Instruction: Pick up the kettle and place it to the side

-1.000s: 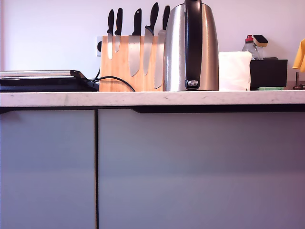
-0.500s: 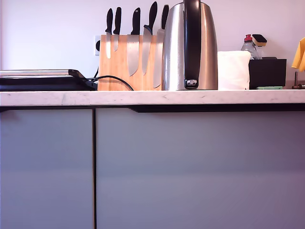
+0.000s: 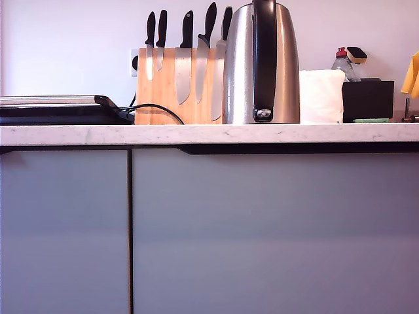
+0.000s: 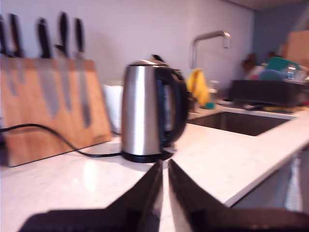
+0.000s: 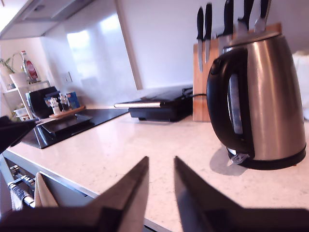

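Nearest the camera, my first gripper (image 4: 164, 193) is hovering low over the worktop (image 3: 196, 134) with its fingers nearly together, only a thin slit showing, and my second gripper (image 5: 160, 191) is sitting with a slightly wider gap, both holding nothing. Ahead of them the kettle (image 3: 262, 62) is standing upright well back from the worktop's front edge, long axis vertical, its black handle (image 3: 264, 59) facing that front edge. The risk I am judging: jaws this narrow could be bumping the handle rather than closing around it, tipping the tall body, and a cord (image 4: 48, 137) appears to be running to its base and might be dragging on a lift. Just behind it the knife block (image 3: 177, 85) is crowding any swing toward the back edge
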